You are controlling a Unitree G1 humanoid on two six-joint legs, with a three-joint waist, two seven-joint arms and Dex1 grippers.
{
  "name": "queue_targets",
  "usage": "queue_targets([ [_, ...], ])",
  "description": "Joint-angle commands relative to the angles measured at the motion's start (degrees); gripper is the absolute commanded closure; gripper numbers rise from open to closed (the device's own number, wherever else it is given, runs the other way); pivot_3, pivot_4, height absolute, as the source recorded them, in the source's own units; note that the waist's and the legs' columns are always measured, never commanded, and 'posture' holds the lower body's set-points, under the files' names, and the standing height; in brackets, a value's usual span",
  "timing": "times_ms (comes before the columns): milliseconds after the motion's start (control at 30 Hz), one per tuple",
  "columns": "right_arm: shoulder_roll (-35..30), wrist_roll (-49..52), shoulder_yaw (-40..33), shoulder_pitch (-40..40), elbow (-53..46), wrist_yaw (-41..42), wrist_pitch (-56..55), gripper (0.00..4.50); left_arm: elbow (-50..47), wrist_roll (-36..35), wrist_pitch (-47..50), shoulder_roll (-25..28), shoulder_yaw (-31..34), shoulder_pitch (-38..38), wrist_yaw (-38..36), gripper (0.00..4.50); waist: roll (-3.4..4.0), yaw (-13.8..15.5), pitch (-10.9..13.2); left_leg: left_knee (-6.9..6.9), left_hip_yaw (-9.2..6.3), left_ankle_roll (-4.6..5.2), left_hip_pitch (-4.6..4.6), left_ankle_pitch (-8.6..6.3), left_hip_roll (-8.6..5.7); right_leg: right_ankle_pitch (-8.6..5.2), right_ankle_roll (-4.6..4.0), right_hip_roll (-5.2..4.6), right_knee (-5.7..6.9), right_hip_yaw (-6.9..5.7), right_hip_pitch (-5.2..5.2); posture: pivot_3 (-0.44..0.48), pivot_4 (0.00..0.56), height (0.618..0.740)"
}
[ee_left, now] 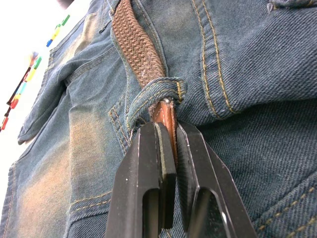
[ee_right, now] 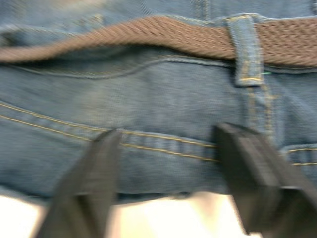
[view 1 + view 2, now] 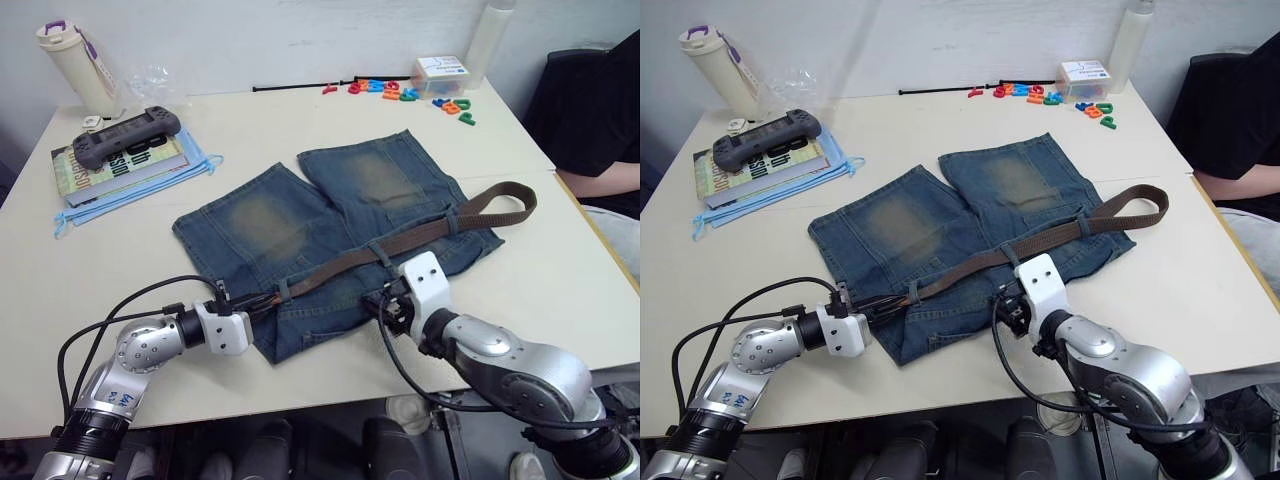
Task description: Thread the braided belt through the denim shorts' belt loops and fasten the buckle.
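On the white table [image 3: 560, 290] lie the denim shorts [image 3: 330, 225], spread flat, with the waist end near the robot and the two legs pointing away. Each leg has one faded tan patch, so two patches can be counted. One braided belt [image 3: 420, 232] runs along the waistband, and its far end curls into a loop past the right edge of the shorts. Three belt loops [image 3: 384, 254] can be seen with the belt passing under them, one near the middle of the waist, one near the left end and one further right. The left gripper [image 1: 168, 148] sits at that left end, and its two black fingers [image 1: 148, 163] are squeezed almost together, pinching the tan leather tip of the belt right where it pokes out of the loop. The right gripper [image 2: 166, 163] hovers at the near edge of the shorts, just below the belt, and its two fingers are spread wide apart with nothing between them. At the far left corner of the table stand one cream bottle [image 3: 78, 65] and one book [image 3: 120, 165] with a grey game controller [image 3: 125, 135] on top. Some bright toy letters [image 3: 400, 92] lie at the far side. A person in black [image 3: 595, 120] sits at the right.
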Motion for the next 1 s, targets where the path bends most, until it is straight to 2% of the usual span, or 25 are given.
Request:
queue_targets([
  [33, 2.19, -2.71, 0.46, 0.80, 2.20, 1.21, 2.52, 3.44, -1.51, -0.22, -0.95, 0.60, 0.11, 0.18, 0.87, 4.50, -0.03, -0.04, -0.02, 0.00, 0.00, -0.01, 0.01, 0.00, 0.00, 0.00, 0.00, 0.00, 0.00, 0.00, 0.00, 0.000, 0.150, 0.714],
  [100, 2.99, -4.15, 0.52, 0.79, 2.71, 2.02, 3.46, 4.40, -1.65, -0.27, -1.10, 0.67, 0.33, 0.27, 1.02, 4.50, -0.05, -0.02, -0.03, 0.00, 0.00, -0.01, 0.02, -0.01, 0.00, 0.00, 0.00, 0.00, 0.00, 0.00, 0.02, 0.000, 0.150, 0.714],
  [133, 3.37, -4.83, 0.67, 0.73, 2.87, 2.39, 3.98, 4.46, -1.69, -0.33, -1.25, 0.76, 0.55, 0.35, 1.16, 4.50, -0.06, 0.01, -0.04, 0.00, 0.00, -0.01, 0.02, -0.01, 0.00, 0.00, 0.00, 0.00, -0.01, 0.00, 0.02, 0.000, 0.150, 0.714],
  [300, 5.50, -7.13, 0.31, 1.02, 3.27, 3.83, 6.15, 4.46, -2.25, -1.84, -1.39, 1.67, 2.69, 1.26, 1.79, 4.50, -0.18, -0.07, -0.11, -0.01, -0.01, -0.03, 0.05, -0.02, 0.01, 0.00, -0.01, 0.00, -0.01, 0.00, 0.03, 0.000, 0.150, 0.714],
  [600, 8.22, -9.28, -0.34, 0.22, 4.96, 5.15, 7.16, 4.46, 2.51, -5.11, -8.84, 10.28, 10.14, 6.15, 0.45, 4.50, -0.22, -0.36, -0.13, -0.02, -0.01, -0.08, 0.08, -0.05, 0.07, 0.01, -0.03, 0.06, -0.01, 0.00, 0.02, 0.000, 0.150, 0.714],
  [800, 9.31, -9.99, -0.47, -0.32, 5.56, 6.05, 7.74, 4.46, 13.53, -0.80, -19.81, 16.57, 14.35, 7.82, 3.22, 4.50, -0.25, -0.22, -0.15, -0.04, 0.01, -0.10, 0.12, -0.08, 0.14, 0.04, -0.10, 0.11, -0.05, -0.01, 0.03, 0.000, 0.150, 0.714],
  [933, 10.16, -10.47, -0.53, -0.72, 5.71, 6.69, 8.14, 4.46, 30.13, 6.27, -26.56, 23.19, 18.36, 8.22, 11.29, 4.50, -0.42, -0.43, -0.26, -0.07, 0.01, -0.08, 0.16, -0.12, 0.17, 0.06, -0.15, 0.12, -0.07, -0.02, 0.05, 0.000, 0.150, 0.714],
  [1000, 10.73, -11.12, -0.76, -0.91, 5.80, 7.27, 8.46, 4.46, 39.24, 11.39, -28.43, 27.00, 18.53, 7.70, 18.46, 4.50, -0.52, -0.60, -0.31, -0.10, 0.13, -0.24, 0.22, -0.23, 0.36, 0.10, -0.26, 0.40, -0.08, -0.03, -0.01, 0.000, 0.150, 0.714],
])
